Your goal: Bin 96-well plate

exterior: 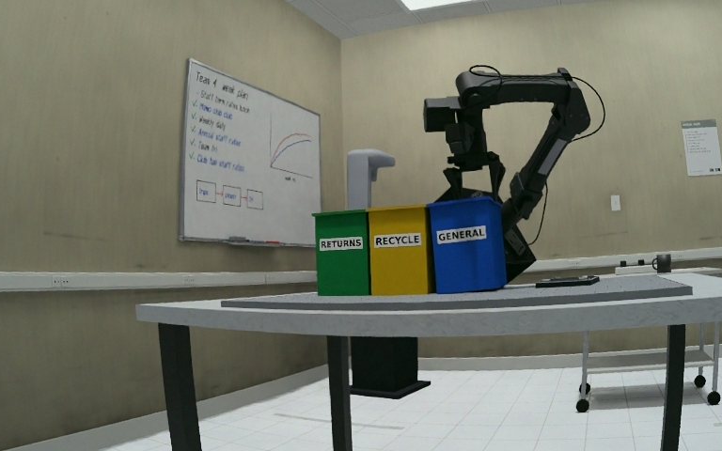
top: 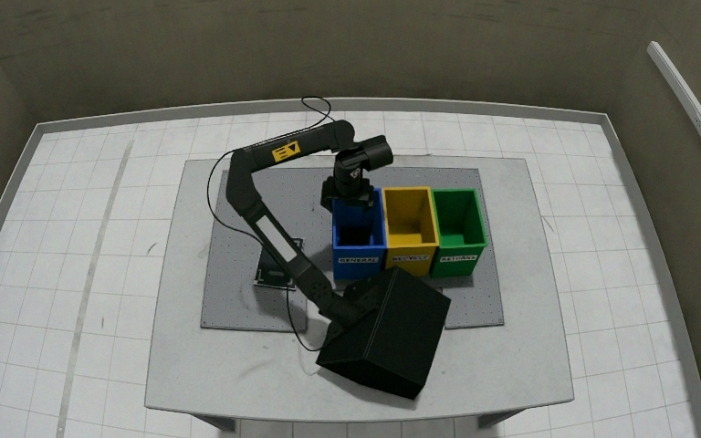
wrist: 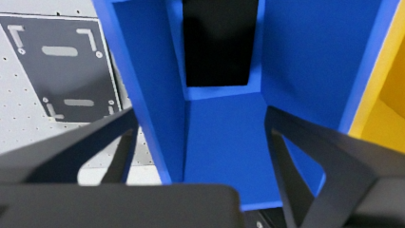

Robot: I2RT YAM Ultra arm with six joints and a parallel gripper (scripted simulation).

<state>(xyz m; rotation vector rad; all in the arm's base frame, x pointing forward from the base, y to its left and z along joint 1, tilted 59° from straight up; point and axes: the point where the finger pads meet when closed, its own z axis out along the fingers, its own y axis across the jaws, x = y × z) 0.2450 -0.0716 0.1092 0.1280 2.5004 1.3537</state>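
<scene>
The blue bin labelled GENERAL (top: 358, 226) stands upright at the left of a row of three bins; it also shows in the side view (exterior: 466, 244). A black plate (wrist: 221, 43) lies inside it at the bottom, and shows as a dark patch from above (top: 352, 234). My gripper (wrist: 202, 114) (top: 348, 198) is open and empty, just above the bin's far rim. In the wrist view its left finger is outside the bin's wall and its right finger is over the inside. The plate nest N1 (wrist: 67, 71) (top: 278, 265) lies flat and empty left of the bin.
The yellow RECYCLE bin (top: 408, 230) and the green RETURNS bin (top: 458, 230) stand upright, touching in a row to the right of the blue one. A large black box (top: 384, 330) at the arm's base sits at the table's front.
</scene>
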